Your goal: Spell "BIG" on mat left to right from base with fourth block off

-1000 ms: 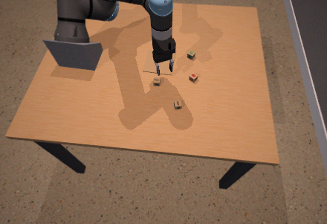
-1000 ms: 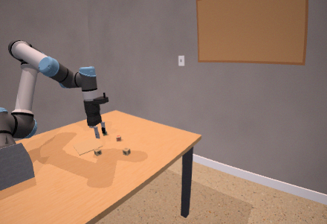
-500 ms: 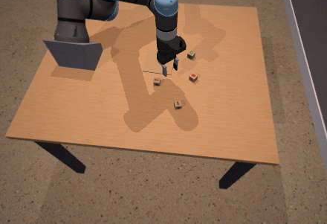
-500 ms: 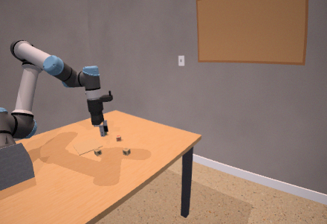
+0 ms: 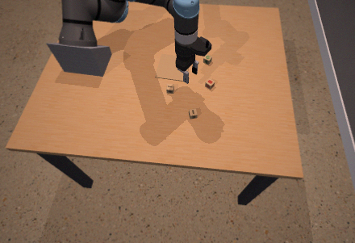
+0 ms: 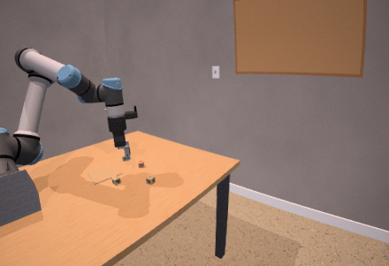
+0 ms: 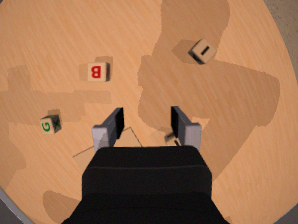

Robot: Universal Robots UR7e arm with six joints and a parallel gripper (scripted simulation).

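Observation:
My gripper (image 5: pixel 190 73) is open and empty. It hangs above the table near the right edge of the tan mat (image 5: pixel 169 67). The green G block (image 5: pixel 207 60) lies on the table to its far left. The red B block (image 5: pixel 210 83) lies on the table to its left. A block with a dark letter (image 5: pixel 170 89) sits just off the mat's front edge. Another dark-lettered block (image 5: pixel 193 113) lies nearer the table front. In the wrist view the B block (image 7: pixel 99 72), the G block (image 7: pixel 49 123) and one dark-lettered block (image 7: pixel 198 51) lie ahead of my fingers.
The robot base and a grey box (image 5: pixel 81 59) stand at the table's back left. The table's right edge is well beyond the blocks. All blocks also show in the exterior view around the mat (image 6: pixel 104 173).

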